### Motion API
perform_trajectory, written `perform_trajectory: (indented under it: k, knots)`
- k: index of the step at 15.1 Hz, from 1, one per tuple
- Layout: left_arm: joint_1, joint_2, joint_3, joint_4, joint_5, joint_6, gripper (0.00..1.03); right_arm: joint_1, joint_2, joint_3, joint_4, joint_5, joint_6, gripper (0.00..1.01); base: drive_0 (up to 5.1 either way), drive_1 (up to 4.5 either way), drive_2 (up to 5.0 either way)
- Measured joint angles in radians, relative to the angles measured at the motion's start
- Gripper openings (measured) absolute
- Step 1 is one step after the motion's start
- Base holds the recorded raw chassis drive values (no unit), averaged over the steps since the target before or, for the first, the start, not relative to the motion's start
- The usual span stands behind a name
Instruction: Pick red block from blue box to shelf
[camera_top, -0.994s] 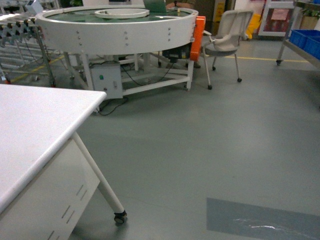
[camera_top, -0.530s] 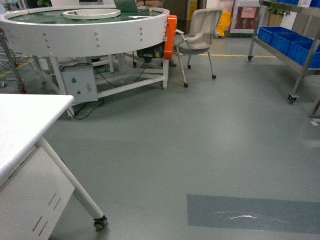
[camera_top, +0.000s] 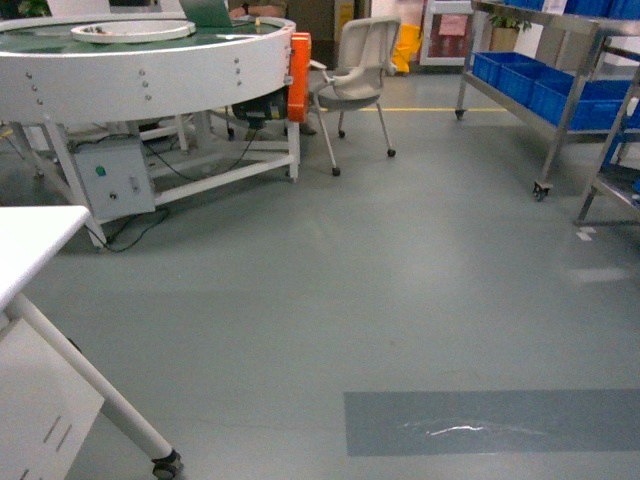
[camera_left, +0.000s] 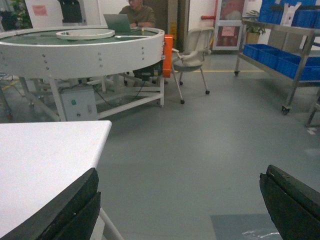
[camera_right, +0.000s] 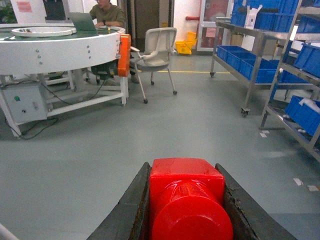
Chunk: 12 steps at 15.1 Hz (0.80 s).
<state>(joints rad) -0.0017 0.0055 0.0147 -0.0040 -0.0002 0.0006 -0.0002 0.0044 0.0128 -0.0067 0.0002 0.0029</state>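
Observation:
The red block (camera_right: 186, 200) fills the bottom of the right wrist view, its round stud facing the camera. My right gripper (camera_right: 182, 167) is shut on it, one dark finger pressed against each side, above the grey floor. The shelf (camera_top: 560, 95) is a steel rack with dark blue crates at the right of the head view; in the right wrist view the shelf (camera_right: 257, 47) stands ahead on the right. My left gripper (camera_left: 181, 175) is open and holds nothing, beside the white table's corner. The blue box is out of view. Neither gripper shows in the head view.
The white table (camera_top: 25, 240) on castor legs is at the lower left. A round white conveyor table (camera_top: 150, 70) and a chair (camera_top: 355, 65) stand at the back. A person with a laptop (camera_left: 136, 15) sits behind it. A darker floor patch (camera_top: 480, 420) lies ahead.
The head view has swung right: the white table, round conveyor and chair slid left, and the steel shelf with blue crates came further into view on the right.

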Motion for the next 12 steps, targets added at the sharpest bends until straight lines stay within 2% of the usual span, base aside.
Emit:
perform_trajectory:
  k: [12]
  knots:
    - [0.000,0.000,0.000,-0.002,0.000,0.000,0.98,0.000,0.000,0.000,0.002,0.000,0.000,0.28,-0.1,3.86,-4.0]
